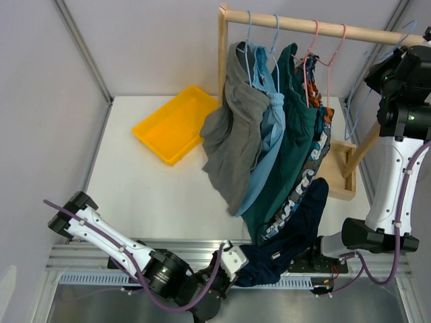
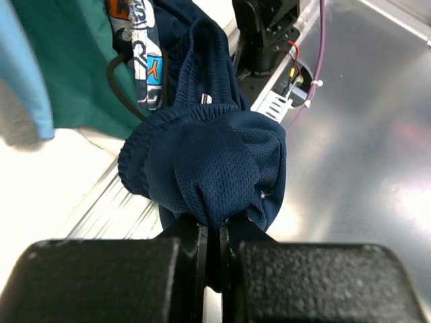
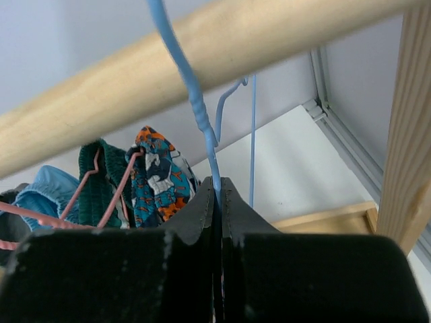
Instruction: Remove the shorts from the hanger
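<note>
Left arm [image 1: 101, 232]: glossy white link shells between round black joint housings; a thin purple cable [image 1: 57, 206] runs along it; right arm [image 1: 394, 178] of the same make, with one long white shell, bulky black motor blocks and a small green light [image 1: 412, 116]; its black base [image 2: 266, 23] carries red and yellow wires [image 2: 294, 64] and a purple lead [image 2: 320, 33] held by a white tie [image 2: 313, 84]; left gripper [image 2: 212, 232] and right gripper [image 3: 219, 192] have matt black, grainy fingers.
</note>
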`<state>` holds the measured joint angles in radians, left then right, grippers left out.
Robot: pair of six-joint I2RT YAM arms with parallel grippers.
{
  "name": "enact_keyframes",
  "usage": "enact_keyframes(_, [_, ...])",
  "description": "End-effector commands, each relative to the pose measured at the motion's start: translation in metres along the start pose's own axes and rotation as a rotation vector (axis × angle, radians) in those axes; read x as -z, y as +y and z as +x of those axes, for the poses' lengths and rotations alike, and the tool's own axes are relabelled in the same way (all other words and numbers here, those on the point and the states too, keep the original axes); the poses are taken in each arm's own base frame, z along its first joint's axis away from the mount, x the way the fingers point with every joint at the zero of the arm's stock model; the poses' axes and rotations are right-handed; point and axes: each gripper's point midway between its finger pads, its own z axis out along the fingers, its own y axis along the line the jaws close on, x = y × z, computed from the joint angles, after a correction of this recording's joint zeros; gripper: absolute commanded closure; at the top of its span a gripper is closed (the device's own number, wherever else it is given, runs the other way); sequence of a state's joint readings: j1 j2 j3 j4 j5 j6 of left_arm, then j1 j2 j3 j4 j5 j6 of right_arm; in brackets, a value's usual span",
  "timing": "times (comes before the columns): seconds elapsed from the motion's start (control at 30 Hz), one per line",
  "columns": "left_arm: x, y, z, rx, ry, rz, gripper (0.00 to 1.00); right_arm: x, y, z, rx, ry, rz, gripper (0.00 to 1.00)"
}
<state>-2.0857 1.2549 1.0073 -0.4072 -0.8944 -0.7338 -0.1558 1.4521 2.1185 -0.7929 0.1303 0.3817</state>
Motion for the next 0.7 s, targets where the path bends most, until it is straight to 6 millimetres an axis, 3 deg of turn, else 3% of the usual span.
enact_keyframes(0.0, [0.007, 0.012, -0.014, 0.062, -0.040, -0.035, 1.00, -0.008, 0.002, 0.003, -0.021, -0.021, -0.039, 1.00])
enact_keyframes(0.1, [0.008, 0.030, -0.020, 0.041, -0.027, -0.091, 1.00, -0.003, -0.011, 0.026, -0.026, 0.020, -0.029, 1.00])
enact_keyframes(0.23, [0.016, 0.062, -0.039, -0.003, -0.032, -0.192, 1.00, 0.021, -0.017, 0.033, -0.023, 0.029, -0.037, 1.00])
enact_keyframes(0.33, [0.025, 0.102, -0.057, -0.029, -0.036, -0.292, 1.00, 0.042, -0.027, 0.032, 0.008, 0.012, -0.001, 0.50])
enact_keyframes(0.37, [0.031, 0.121, -0.071, -0.003, -0.056, -0.330, 1.00, 0.051, -0.031, 0.033, 0.016, 0.006, 0.012, 0.20])
enact_keyframes(0.43, [0.043, 0.142, -0.094, -0.002, -0.086, -0.367, 1.00, 0.061, -0.041, 0.030, 0.023, -0.013, 0.053, 0.01])
enact_keyframes(0.53, [0.074, 0.191, -0.141, 0.056, -0.181, -0.457, 1.00, 0.083, -0.053, 0.029, 0.041, -0.029, 0.095, 0.01])
enact_keyframes(0.67, [0.105, 0.229, -0.194, 0.061, -0.284, -0.563, 1.00, 0.101, -0.067, 0.031, 0.053, -0.039, 0.148, 0.01])
